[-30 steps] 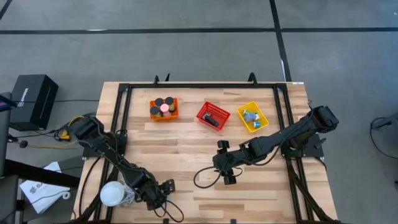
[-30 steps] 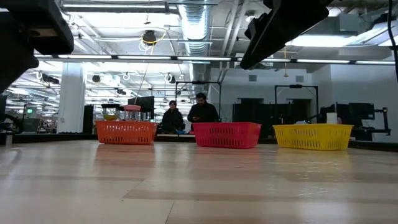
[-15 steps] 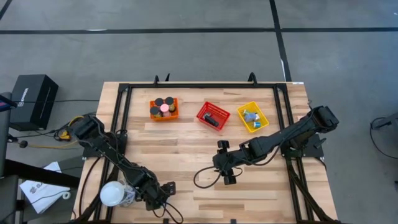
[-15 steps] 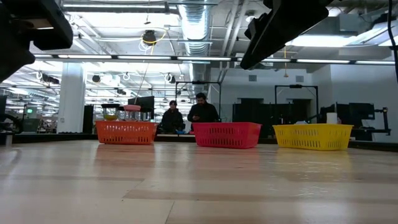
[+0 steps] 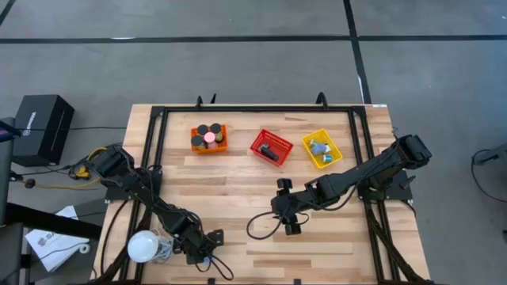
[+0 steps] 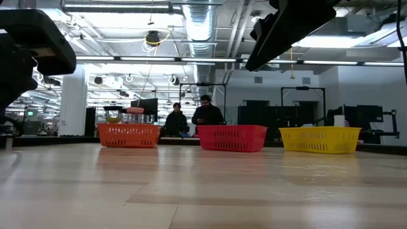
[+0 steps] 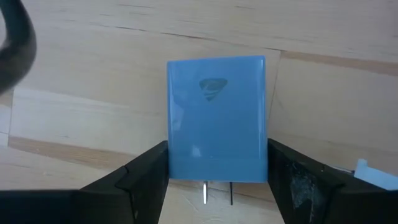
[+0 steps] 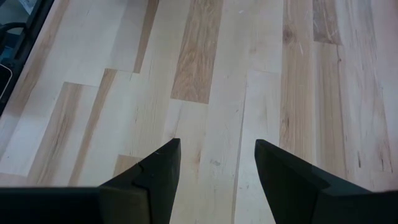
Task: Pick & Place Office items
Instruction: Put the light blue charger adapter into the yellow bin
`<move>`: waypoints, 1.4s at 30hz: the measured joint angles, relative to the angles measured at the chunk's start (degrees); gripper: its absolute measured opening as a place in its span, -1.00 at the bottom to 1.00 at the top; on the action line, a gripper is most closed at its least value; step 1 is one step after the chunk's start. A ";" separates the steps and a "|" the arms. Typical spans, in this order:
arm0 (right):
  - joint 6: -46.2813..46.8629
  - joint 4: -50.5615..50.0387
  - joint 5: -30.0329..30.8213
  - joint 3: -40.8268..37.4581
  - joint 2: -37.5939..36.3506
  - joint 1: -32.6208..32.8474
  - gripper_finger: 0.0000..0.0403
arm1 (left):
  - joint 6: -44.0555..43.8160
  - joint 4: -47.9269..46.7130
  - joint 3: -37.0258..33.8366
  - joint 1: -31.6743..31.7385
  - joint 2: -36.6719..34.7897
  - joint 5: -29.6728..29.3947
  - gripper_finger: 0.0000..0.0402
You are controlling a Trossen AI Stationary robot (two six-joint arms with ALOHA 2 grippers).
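Observation:
In the left wrist view a light-blue squarish piece (image 7: pixel 216 118) with two metal prongs sits between the fingers of my left gripper (image 7: pixel 217 163), which is shut on it. In the high view that gripper (image 5: pixel 204 244) is near the table's near-left corner, and the piece is hidden under it. My right gripper (image 5: pixel 285 207) is open over bare wood at mid-table (image 8: pixel 216 163). Black short cylinders and a pink one stand in the orange basket (image 5: pixel 208 139). A flat black rectangle lies in the red basket (image 5: pixel 272 147), and light-blue pieces lie in the yellow basket (image 5: pixel 322 149). My left gripper pinches the light-blue piece between its two fingers at the prong end (image 7: pixel 186 167), one finger (image 7: pixel 148 174) on each side edge. The prongs point back toward the wrist. Whether the piece rests on the wood or is lifted, I cannot tell.
A white round bulb-like thing (image 5: pixel 142 246) sits beside the left arm, with cables around it. A black cable loop (image 5: pixel 261 224) lies by the right gripper. A corner of another light-blue piece (image 7: pixel 376 173) shows near the left gripper. People stand beyond the table (image 6: pixel 205 116).
My left gripper has stayed over the same spot on the table, and in the low view the left arm has come down slightly. The right arm and the baskets have kept still.

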 joint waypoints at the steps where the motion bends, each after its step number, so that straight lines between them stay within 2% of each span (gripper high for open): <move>1: 0.00 -0.01 0.00 0.01 0.00 0.00 -0.02 | -0.27 0.00 0.00 0.00 0.00 -0.02 0.20; 7: 0.00 0.00 0.00 -0.01 0.01 0.00 -0.02 | -2.26 0.29 0.00 0.00 0.00 -1.20 0.13; 13: 0.00 -0.02 0.00 0.01 0.01 0.00 -0.02 | -2.60 0.37 0.00 0.43 -0.31 -7.10 0.16; 18: -0.02 0.10 0.02 -0.01 0.01 -0.06 -0.02 | -7.44 0.87 -0.02 3.10 -0.35 -11.52 0.13; 20: -0.01 0.12 0.03 0.00 0.01 -0.16 -0.02 | -8.79 1.21 -0.04 4.83 -0.35 -14.78 0.11; 24: -0.02 0.24 0.04 0.00 0.01 -0.50 -0.02 | -11.54 2.92 -0.07 8.74 -0.50 -25.56 0.12; 26: -1.25 0.25 0.09 0.00 0.01 -0.52 -0.02 | -11.92 4.26 -0.07 10.84 -0.63 -28.07 0.14; 31: -12.72 -0.09 0.11 0.01 0.01 -0.37 -0.02 | -13.13 8.11 -0.04 15.49 -1.70 -27.34 0.13; 36: -25.74 -1.62 0.28 0.01 0.01 0.65 -0.02 | -21.30 13.63 -0.03 19.58 -4.01 -25.68 0.12; 40: -29.12 -1.20 0.85 0.01 0.01 2.52 -0.02 | -27.17 15.50 -0.04 22.93 -7.36 -21.68 0.15; 42: -30.43 -0.52 3.38 0.01 0.01 3.59 -0.02 | -29.52 16.21 -0.04 24.68 -9.18 -18.87 0.15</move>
